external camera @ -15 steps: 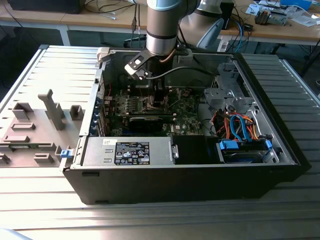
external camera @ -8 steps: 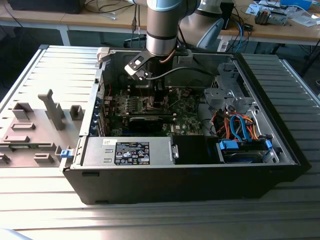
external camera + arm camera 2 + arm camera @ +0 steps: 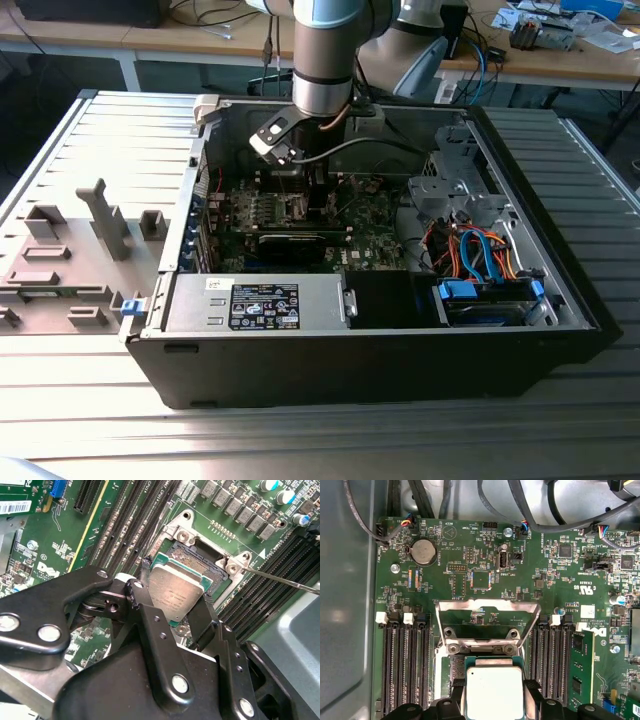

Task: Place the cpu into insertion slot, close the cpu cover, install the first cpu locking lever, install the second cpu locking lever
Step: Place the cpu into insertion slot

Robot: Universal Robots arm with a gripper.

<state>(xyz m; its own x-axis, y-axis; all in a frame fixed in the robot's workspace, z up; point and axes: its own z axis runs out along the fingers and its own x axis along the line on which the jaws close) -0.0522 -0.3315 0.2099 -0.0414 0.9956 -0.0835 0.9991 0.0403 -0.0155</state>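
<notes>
Clamped on the cpu [image 3: 175, 592]: claw [image 3: 176, 586] narrowed onto 2 opposite edges of the chip, 1 black finger [image 3: 206, 614] at each, dull silver top facing up. Seen so in both wrist views. Poised over the insertion slot [image 3: 200, 555], covering part of it and leaving the rest of the dark pin field bare; slightly tilted against the socket in the second wrist view; cannot tell whether touching or just above.

Just beside the socket in the first wrist view, the cpu cover [image 3: 487, 604] swung open, silvery frame standing up off the green board [image 3: 470, 540], board showing through its square opening. In the second wrist view, a thin metal rod [image 3: 285, 579] sticking out from a corner of the socket's silvery bracket, out over the long black slots [image 3: 270, 602]. Banks of such slots close on both sides of the socket.

In the exterior view, grey arm [image 3: 322, 60] reaching down from above into an open computer case [image 3: 350, 375] resting on a ribbed grey bench [image 3: 90, 430]. Wrist end low over the far part of the board. Along the near wall of the case, a silver box with a black label [image 3: 265, 305]; toward the exterior view's right inside the case, orange and blue cables [image 3: 480, 255]. On the bench at the exterior view's left, just beside the case, a group of grey blocks [image 3: 100, 215].
</notes>
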